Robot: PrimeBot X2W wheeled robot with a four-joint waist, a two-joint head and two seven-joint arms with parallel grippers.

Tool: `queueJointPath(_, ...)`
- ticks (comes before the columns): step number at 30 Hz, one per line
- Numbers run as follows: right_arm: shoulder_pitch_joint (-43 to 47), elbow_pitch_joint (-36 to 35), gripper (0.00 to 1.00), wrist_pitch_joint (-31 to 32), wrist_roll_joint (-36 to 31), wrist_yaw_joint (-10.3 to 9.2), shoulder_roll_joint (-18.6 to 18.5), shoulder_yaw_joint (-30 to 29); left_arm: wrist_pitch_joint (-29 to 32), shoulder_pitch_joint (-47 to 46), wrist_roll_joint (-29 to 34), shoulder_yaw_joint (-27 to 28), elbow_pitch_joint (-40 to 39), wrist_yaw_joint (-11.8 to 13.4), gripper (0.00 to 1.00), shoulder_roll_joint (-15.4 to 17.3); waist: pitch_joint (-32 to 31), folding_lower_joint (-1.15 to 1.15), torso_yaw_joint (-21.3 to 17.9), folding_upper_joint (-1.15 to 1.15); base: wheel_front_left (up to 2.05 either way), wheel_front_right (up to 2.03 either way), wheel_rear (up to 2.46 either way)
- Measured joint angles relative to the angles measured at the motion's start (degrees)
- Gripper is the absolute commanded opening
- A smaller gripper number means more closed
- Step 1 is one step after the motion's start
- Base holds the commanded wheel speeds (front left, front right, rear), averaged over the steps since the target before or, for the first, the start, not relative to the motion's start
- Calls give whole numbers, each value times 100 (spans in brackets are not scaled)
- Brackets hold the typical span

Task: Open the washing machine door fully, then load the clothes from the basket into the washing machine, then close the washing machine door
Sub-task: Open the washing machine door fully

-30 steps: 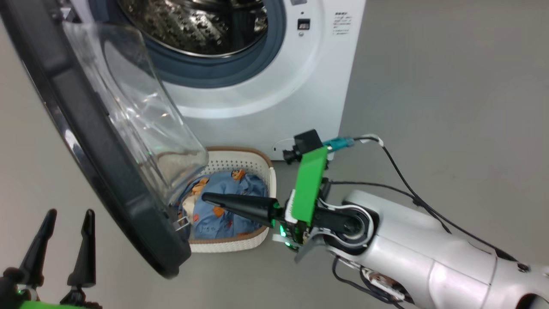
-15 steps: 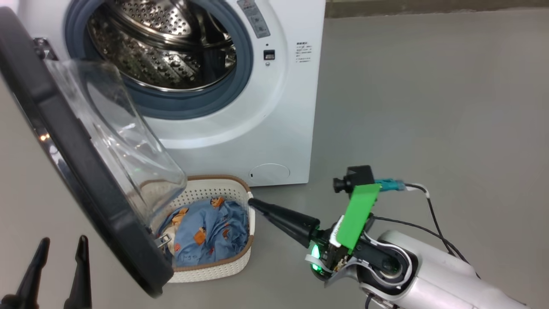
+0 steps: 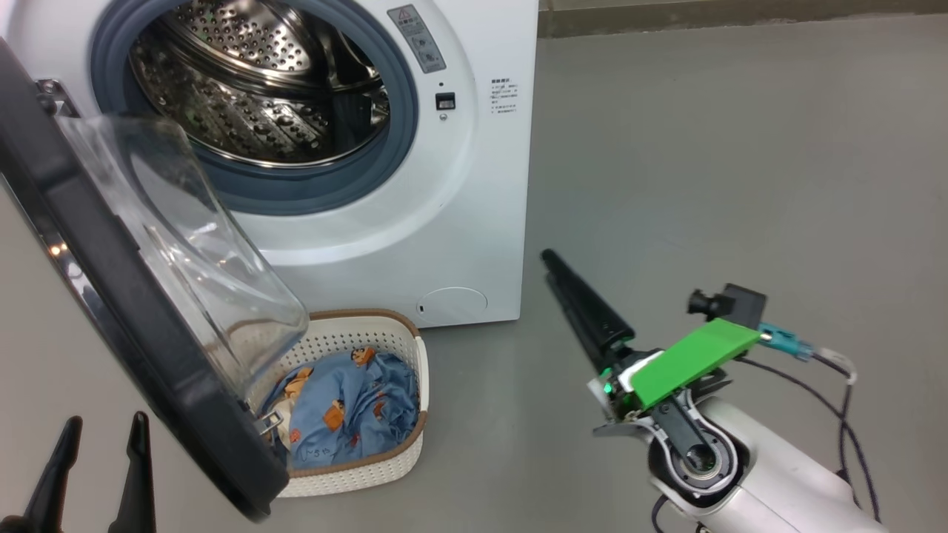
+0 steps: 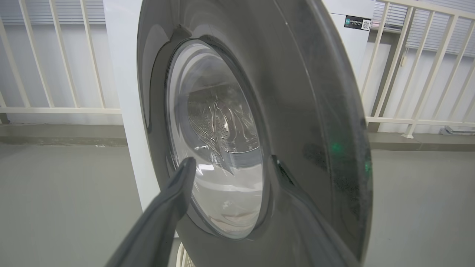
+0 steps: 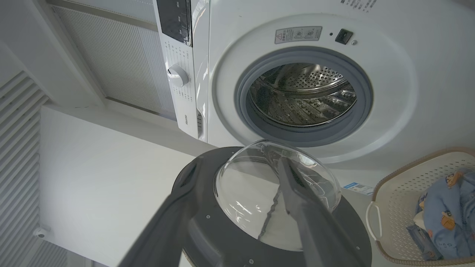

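You see the washing machine door (image 3: 111, 326) swung open, the basket (image 3: 355, 474) on the floor (image 3: 703, 185) before the washing machine (image 3: 474, 222), the clothes (image 3: 348, 414) inside it, your left pincer (image 3: 106, 420) spread beside the door, your right pincer (image 3: 552, 265) spread, well right of the basket

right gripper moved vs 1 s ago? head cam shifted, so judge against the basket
Yes. The right gripper was over the clothes in the basket; now it is clear of the basket, off to its right.
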Motion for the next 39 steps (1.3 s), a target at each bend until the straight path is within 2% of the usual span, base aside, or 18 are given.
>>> queueJointPath(2, 84, 192, 100, -69, -370, 0, 36, -249, 0, 1, 0, 15, -11, 0, 100, -9, -5, 0, -9, 0, 0, 0, 0)
queueJointPath(4, 224, 413, 100, -71, -828, 0, 196, -811, 0, 7, 0, 46, -18, 0, 100, -26, -11, 0, -24, 0, 0, 0, 0)
queueJointPath(9, 638, 896, 100, -74, -3009, 0, 658, -2375, 0, 32, 0, 88, -58, 0, 100, -81, -25, 0, -63, 0, 0, 0, 0)
queueJointPath(12, 1001, 845, 100, -75, -4337, 0, 1047, -3155, 0, 88, 0, 111, -78, 0, 100, -96, -32, 0, -78, 0, 0, 0, 0)
queueJointPath(14, 1280, 688, 100, -75, -4997, 0, 1259, -3538, 0, 119, 0, 132, -79, 0, 100, -113, -33, 0, -92, 0, 0, 0, 0)
queueJointPath(17, 1665, 404, 100, -75, -5817, 0, 1378, -3942, 0, 119, 0, 154, -92, 0, 100, -123, -32, 0, -110, 0, 0, 0, 0)
queueJointPath(20, 2015, 148, 100, -75, -6406, 0, 1381, -4177, 0, 119, 1, 159, -102, 0, 100, -136, -32, 0, -114, 0, 0, 0, 0)
queueJointPath(24, 2388, -115, 100, -75, -6836, 0, 1407, -4299, 0, 119, 20, 168, -111, 0, 100, -166, -30, 0, -113, 0, 0, 0, 0)
queueJointPath(32, 2810, -234, 100, -75, -8167, 0, 1427, -4386, 0, 137, 20, 159, -114, 0, 100, -201, 7, 0, -109, 0, 0, 0, 0)
queueJointPath(39, 3159, -399, 100, -75, -9078, 0, 1439, -4543, 0, 137, 52, 148, -112, 0, 100, -205, 29, 0, -72, 0, 0, 0, 0)
